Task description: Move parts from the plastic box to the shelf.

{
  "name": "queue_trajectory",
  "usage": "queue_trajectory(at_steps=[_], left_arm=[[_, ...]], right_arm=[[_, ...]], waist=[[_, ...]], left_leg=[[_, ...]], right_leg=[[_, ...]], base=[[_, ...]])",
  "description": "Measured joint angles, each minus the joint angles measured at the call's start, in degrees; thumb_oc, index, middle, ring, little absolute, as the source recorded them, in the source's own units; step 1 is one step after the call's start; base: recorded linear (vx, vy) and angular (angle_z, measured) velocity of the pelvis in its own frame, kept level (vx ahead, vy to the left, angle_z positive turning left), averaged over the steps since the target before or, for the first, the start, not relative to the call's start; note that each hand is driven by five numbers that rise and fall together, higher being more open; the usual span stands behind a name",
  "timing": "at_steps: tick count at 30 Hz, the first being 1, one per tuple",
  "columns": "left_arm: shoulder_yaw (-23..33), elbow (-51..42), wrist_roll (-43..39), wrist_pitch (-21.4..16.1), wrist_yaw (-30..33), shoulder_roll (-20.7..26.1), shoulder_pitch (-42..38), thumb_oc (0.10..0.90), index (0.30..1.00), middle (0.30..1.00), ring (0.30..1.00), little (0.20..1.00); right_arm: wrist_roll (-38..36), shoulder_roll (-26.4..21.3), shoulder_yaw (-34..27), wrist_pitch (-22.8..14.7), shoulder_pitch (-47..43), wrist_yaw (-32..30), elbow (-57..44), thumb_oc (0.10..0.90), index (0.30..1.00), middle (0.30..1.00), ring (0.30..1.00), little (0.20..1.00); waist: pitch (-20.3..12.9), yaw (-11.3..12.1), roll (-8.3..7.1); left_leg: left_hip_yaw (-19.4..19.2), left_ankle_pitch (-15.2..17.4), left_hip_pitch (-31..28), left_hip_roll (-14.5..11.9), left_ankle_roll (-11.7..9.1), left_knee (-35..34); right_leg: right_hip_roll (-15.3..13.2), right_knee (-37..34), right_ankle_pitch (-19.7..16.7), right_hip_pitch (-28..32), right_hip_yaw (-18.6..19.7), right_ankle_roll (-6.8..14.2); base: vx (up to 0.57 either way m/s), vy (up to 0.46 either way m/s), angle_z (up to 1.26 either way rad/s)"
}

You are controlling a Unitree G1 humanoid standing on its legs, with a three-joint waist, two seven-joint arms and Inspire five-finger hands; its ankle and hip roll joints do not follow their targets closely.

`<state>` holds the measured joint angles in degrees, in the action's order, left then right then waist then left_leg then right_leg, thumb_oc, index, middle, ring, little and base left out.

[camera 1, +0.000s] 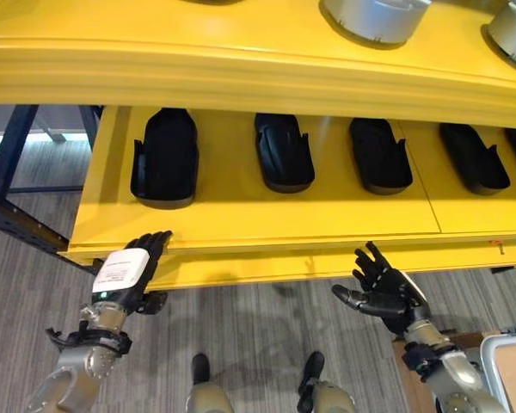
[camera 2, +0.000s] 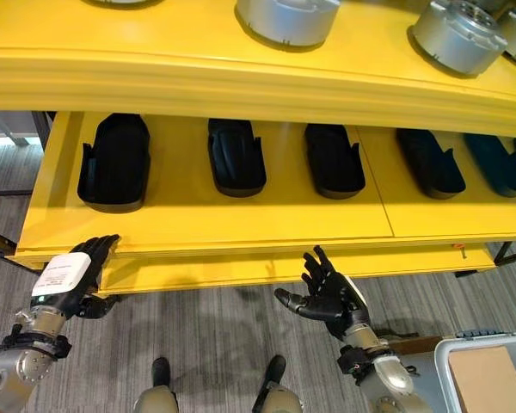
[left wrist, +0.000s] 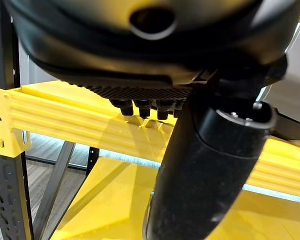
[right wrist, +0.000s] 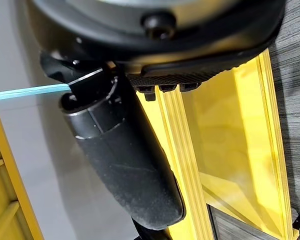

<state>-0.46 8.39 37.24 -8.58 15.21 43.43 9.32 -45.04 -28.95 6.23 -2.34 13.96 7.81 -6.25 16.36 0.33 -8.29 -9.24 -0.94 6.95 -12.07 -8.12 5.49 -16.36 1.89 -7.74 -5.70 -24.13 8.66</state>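
Both the left hand [camera 1: 127, 274] and right hand [camera 2: 334, 297] hang released and empty below the shelf [camera 1: 241, 219], the plastic box [camera 2: 490, 374] lying just beside the right hand, on its outer side.

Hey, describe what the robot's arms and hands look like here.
Both arms are silver-grey with rounded metal segments and dark collars at the wrists. The left hand is dark, with a white rectangular label bearing small print on its back. The right hand is dark too, with black segmented fingers and a grey panel on its back. Up close, the thumbs are smooth black cylinders with a thin silver ring.
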Motion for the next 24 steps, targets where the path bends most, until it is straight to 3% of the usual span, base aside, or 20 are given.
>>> queue_trajectory(at_steps=[6,24], left_arm=[[-0.41,2.72,0.13,1.82,0.69,0.01,-4.74,0.9,1.0,1.0,1.0,1.0],[-3.13,6.07,0.06,4.41,3.57,0.17,-12.51,0.9,1.0,1.0,1.0,1.0]], right_arm=[[-0.02,-0.01,0.1,-0.08,-0.66,-0.26,0.01,0.9,1.0,1.0,1.0,1.0],[-0.14,-0.66,0.46,-0.56,-0.97,-0.3,0.21,0.9,1.0,1.0,1.0,1.0]], waist=[[0.48,-0.1,-1.07],[3.01,-0.2,-1.27]], left_leg=[[-0.16,-0.07,0.54,-0.33,-0.13,0.11],[-0.61,-0.12,1.35,-0.94,-0.39,0.49]], right_leg=[[0.26,-0.04,-0.21,-0.9,0.14,-0.25],[0.87,0.2,-0.5,-2.18,1.18,-0.57]], base=[[-0.01,0.012,-0.04],[0.0,0.003,-0.01]])
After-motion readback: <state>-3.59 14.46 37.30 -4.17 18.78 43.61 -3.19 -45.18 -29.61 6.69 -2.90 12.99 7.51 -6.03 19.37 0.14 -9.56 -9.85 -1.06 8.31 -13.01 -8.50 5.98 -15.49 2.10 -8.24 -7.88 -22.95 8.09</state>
